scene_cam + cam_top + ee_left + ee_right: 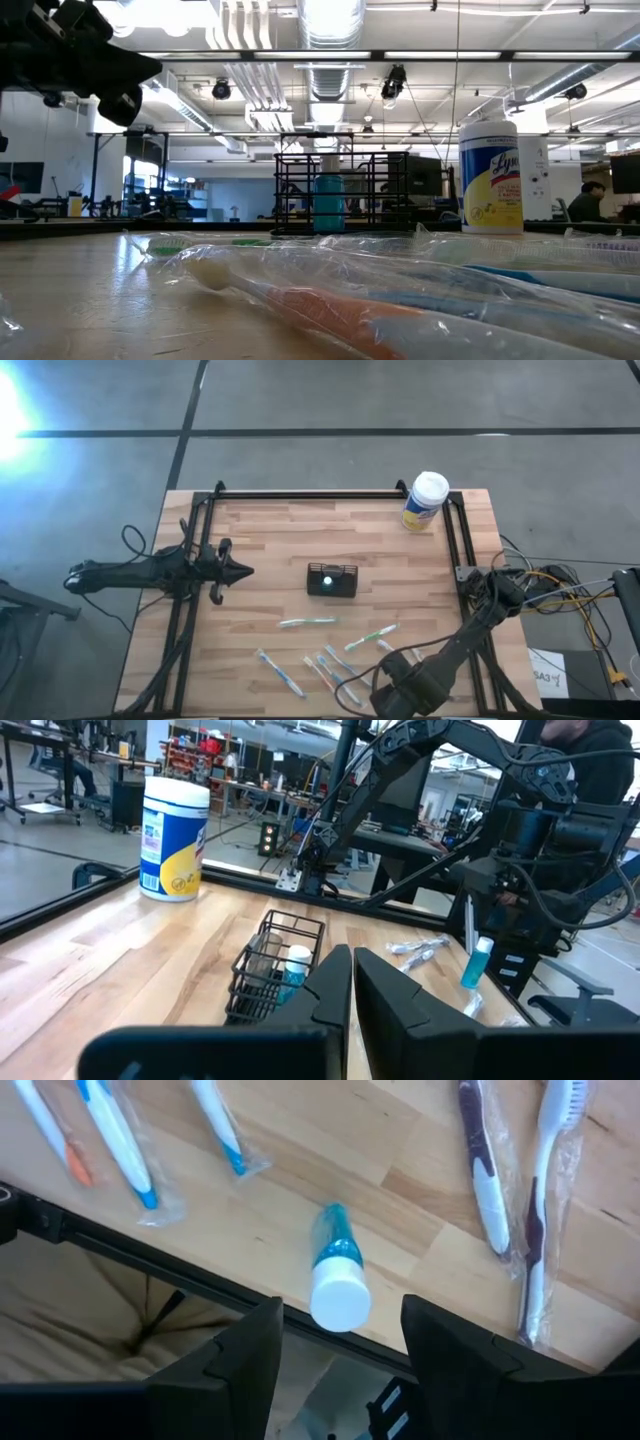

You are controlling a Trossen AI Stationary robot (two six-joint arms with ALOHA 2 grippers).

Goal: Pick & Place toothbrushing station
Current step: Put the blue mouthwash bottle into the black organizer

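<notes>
The small black caddy sits near the middle of the wooden table. A little blue and white tube stands inside it. The left gripper is to the left of the caddy, well apart from it, with its 2 fingers almost together and nothing between them. Toothbrushes in clear wrappers lie in front of the caddy. The right gripper is at the front edge of the table, half open above a tube with a white cap, holding nothing. A white and yellow wipes tub stands at the back right corner.
</notes>
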